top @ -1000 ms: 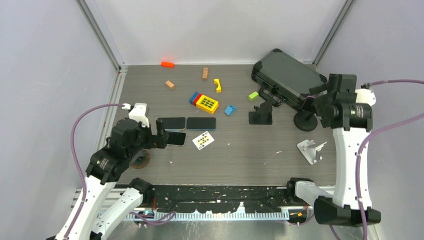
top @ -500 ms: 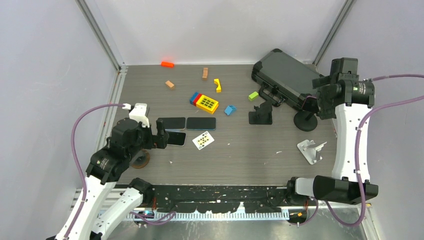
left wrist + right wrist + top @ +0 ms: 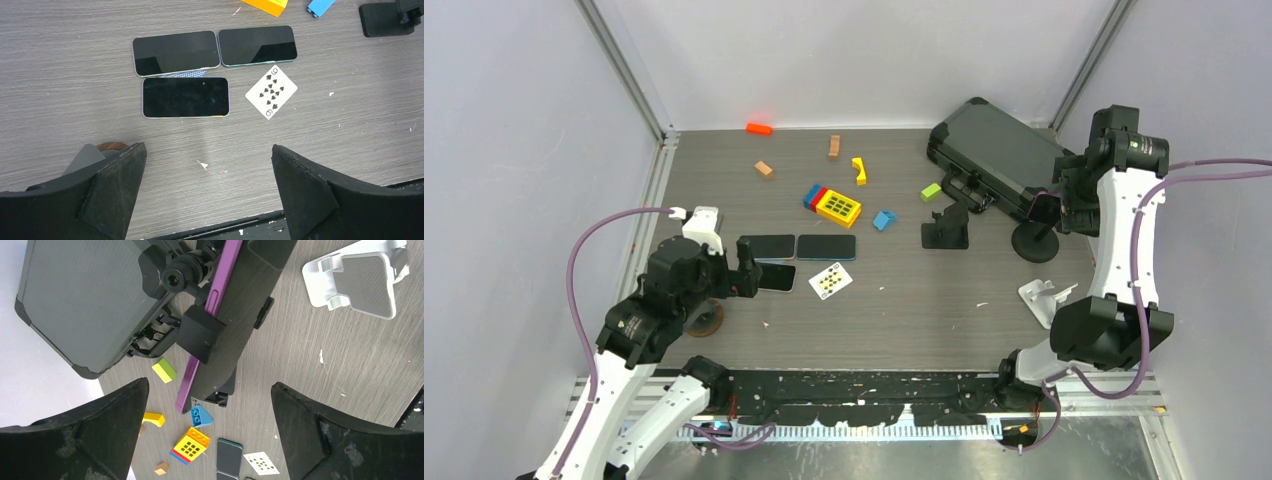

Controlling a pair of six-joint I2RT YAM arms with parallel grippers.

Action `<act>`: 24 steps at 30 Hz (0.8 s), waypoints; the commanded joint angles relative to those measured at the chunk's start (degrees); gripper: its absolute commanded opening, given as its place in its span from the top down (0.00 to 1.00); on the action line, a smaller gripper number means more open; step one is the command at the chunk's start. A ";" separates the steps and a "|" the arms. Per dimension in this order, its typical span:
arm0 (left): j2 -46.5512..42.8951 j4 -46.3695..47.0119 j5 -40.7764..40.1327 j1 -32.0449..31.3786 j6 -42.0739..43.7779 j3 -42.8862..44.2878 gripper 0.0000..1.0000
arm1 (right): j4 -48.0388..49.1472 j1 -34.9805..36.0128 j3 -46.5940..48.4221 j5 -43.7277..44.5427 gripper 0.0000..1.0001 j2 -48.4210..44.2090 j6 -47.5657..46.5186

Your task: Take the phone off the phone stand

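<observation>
Right side of the table (image 3: 904,310), toward the back. The phone (image 3: 235,335), purple-edged, sits tilted in the clamp of the black phone stand (image 3: 1034,243), just in front of the black case (image 3: 85,295). It is not out yet.

The right gripper (image 3: 208,386) hovers over it with jaws spread wide and nothing held. The phone runs slantwise across the gap. The left gripper (image 3: 205,150) is also wide and empty, well apart on the left side. It hangs over three other phones (image 3: 186,97) lying flat beside a playing card (image 3: 271,92). Those are not the target.

Step in hand, as I judge it: line up and close on the clamped phone.

To do it well:
- Turn the wrist so the pads meet the phone's long edges squarely. A skewed pinch would likely slip.
- Take hold clear of the clamp block (image 3: 200,332), toward a free end, so the fingers don't foul the stand.
- Close firmly. The frame looks smooth and probably slick.
- Draw the phone out along the line of the clamp, not sideways. The stand may lift or tip with it, so go slow and watch the base.
- Mind the case behind and the white stand (image 3: 360,277) nearby.
</observation>
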 commanded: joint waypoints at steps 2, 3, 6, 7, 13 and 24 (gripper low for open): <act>-0.07 2.31 -0.01 -0.32 0.82 -0.14 0.00 | -0.55 -1.26 2.95 -0.89 0.02 1.53 1.44; -0.13 2.33 -0.03 -0.32 0.82 -0.13 0.00 | -0.60 -1.32 2.79 -0.95 0.03 2.00 1.49; -0.22 2.22 -0.22 -0.32 0.82 -0.12 0.00 | -0.62 -1.63 1.69 -0.92 0.04 2.84 1.81; -0.26 2.24 -0.21 -0.32 0.82 -0.14 0.00 | -0.62 -1.76 1.27 -0.83 0.05 3.01 1.97; -0.55 2.24 -0.46 -0.32 0.95 -0.20 0.00 | 0.57 -2.02 -0.13 -2.27 0.15 4.08 2.32; -1.59 2.21 -1.41 -0.32 1.26 -0.36 0.00 | 1.36 -2.24 -0.67 -2.33 0.40 4.54 -0.25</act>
